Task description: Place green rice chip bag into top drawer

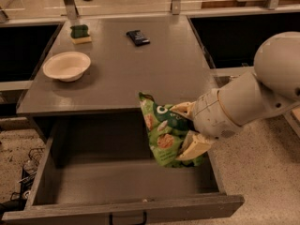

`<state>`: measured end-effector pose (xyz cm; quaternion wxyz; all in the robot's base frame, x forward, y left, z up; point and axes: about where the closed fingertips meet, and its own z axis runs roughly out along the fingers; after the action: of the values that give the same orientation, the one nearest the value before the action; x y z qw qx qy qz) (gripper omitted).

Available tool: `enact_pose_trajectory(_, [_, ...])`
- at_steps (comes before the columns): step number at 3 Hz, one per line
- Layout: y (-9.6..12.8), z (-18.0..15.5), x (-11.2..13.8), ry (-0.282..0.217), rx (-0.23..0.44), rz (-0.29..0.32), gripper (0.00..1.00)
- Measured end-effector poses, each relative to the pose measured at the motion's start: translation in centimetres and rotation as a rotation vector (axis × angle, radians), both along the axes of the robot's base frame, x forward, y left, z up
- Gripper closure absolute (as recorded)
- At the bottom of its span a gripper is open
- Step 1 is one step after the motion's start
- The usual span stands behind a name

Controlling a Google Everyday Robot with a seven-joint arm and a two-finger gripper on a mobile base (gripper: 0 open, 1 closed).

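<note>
The top drawer point(117, 184) stands pulled open beneath the grey table point(140, 74). Above its right part hangs the green rice chip bag point(164, 135), its long axis near upright and its top corner tipped up-left. The gripper point(188, 128) pinches it from the right.

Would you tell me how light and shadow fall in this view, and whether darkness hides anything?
Camera view: dim, warm light falls evenly on the table; the top drawer darkens toward its back under the tabletop; the openings on either side are black, their contents hidden; the tool, shut on the green rice chip bag above the drawer's right part, is clearly lit.
</note>
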<state>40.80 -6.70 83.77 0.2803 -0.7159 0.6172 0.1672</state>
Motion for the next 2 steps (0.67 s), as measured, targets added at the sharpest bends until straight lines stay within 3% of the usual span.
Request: enact_pose_trajectory(2, [4.6, -5.9, -1.1, 0.09, -0.029, 0.044, 1.0])
